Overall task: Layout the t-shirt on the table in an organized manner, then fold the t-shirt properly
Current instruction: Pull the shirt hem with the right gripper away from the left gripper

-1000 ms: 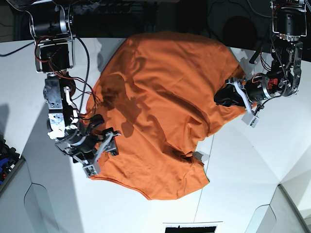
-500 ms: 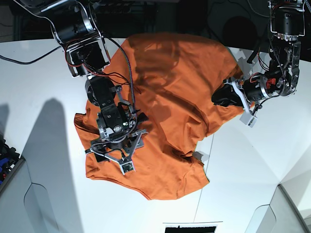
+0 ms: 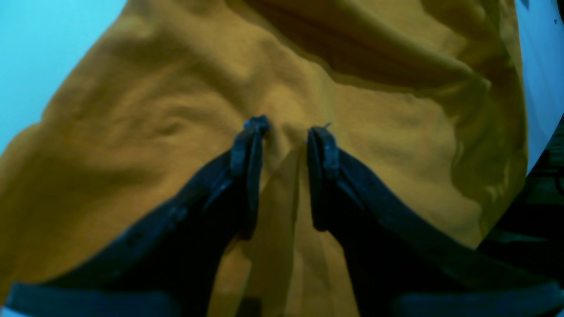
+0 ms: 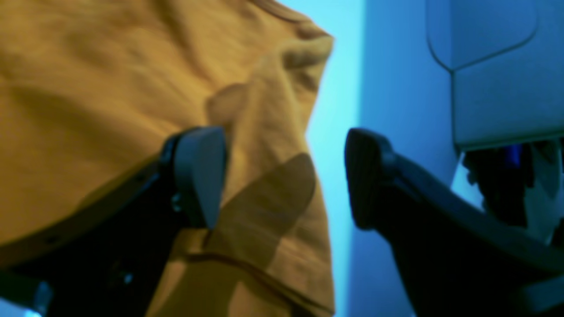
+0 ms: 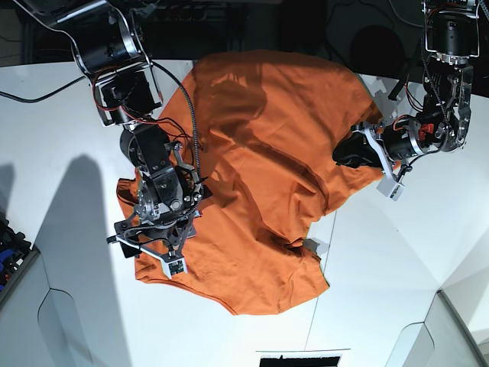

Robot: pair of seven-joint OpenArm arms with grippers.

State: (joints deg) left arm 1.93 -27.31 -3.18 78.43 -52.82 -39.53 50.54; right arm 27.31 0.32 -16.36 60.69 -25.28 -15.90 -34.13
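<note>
Left claw (image 3: 286,130) hovers part open over the orange t-shirt (image 5: 260,168), nothing between its fingers, with crumpled cloth spreading all around it. Right claw (image 4: 286,176) hangs wide apart, gripping nothing; the shirt's hemmed edge lies under one finger (image 4: 198,171), bare white table (image 5: 61,122) under the other. Beyond both claws the shirt lies rumpled across the table.

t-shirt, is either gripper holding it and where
The left gripper hovers part open, holding nothing, over the t-shirt near its edge on the base view's right. The right gripper is open over the opposite edge, holding nothing.
</note>
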